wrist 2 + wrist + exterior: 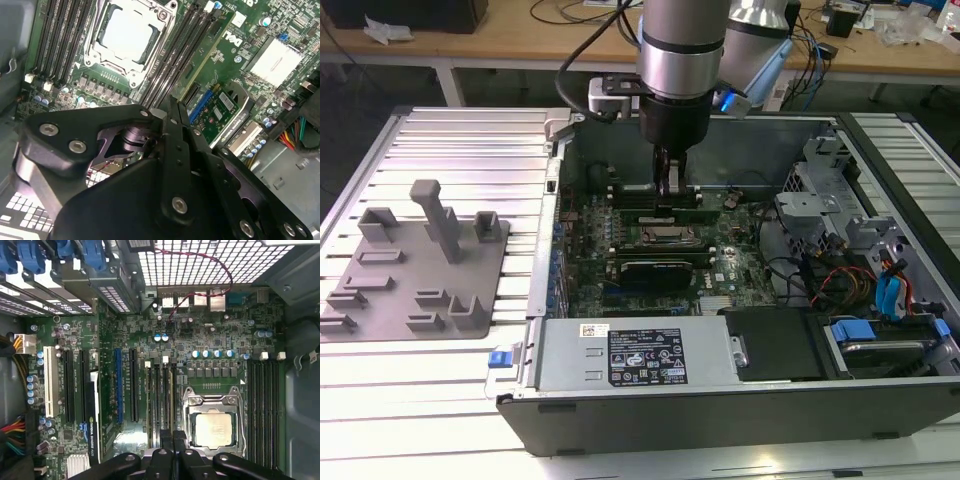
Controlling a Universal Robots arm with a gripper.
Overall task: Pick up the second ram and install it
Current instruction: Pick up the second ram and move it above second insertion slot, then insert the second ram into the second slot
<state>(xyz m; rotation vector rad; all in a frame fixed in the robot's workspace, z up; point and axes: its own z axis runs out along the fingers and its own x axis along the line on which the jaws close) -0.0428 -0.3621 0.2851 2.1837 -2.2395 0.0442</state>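
Ribbed metal surface (pixel 470 130) carries an open computer case (pixel 740 425). At frame centre inside it, my end effector (pixel 667 200), fingers closed tight together, holds the second ram (pixel 172 400) above the board, beside the processor socket (pixel 213 427).

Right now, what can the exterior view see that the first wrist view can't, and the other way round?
The exterior view takes in the wide scene: the grey fixture tray beside the open computer case, the robot arm above it, and the power supply. The first wrist view brings close detail: the rear vent grille, a white slot and a blue slot. Both show the gripper low over the motherboard, next to the processor socket.
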